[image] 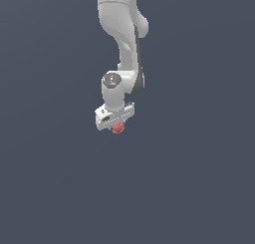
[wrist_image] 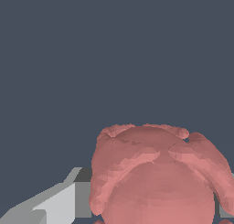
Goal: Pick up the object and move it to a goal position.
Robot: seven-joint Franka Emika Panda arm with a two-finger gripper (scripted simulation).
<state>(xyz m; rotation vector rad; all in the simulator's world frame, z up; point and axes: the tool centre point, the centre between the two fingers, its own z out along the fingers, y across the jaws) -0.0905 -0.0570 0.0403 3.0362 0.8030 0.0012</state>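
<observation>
Hanging below the white arm (image: 124,34) in the exterior view, the hand (image: 117,124) points down with the red-pink object (image: 117,128) tucked right under its crossbar, between where the fingers should be. Object sits directly beneath the hand, on its centre line, not off to either side. No goal marker shows in either view, so which way the carry must go cannot be read.

Wrist view: the object (wrist_image: 157,173) fills the lower part of the picture, very close to the camera. One pale grey finger (wrist_image: 61,202) touches or nearly touches its flank; a sliver of the other finger shows at the far edge. Judged from that, the hand is clenched on the object (actual contact is not clear on the far side).

Look of the object: roundish, bumpy, with a smooth dome below and lobed, leaf-like folds draped over the top. Roughly strawberry-shaped. Colour flat red-pink, no markings. No clear long axis. Narrower than the hand's crossbar.

The surface is a plain dark blue-grey field; whether the object rests on it or is lifted off cannot be told.
</observation>
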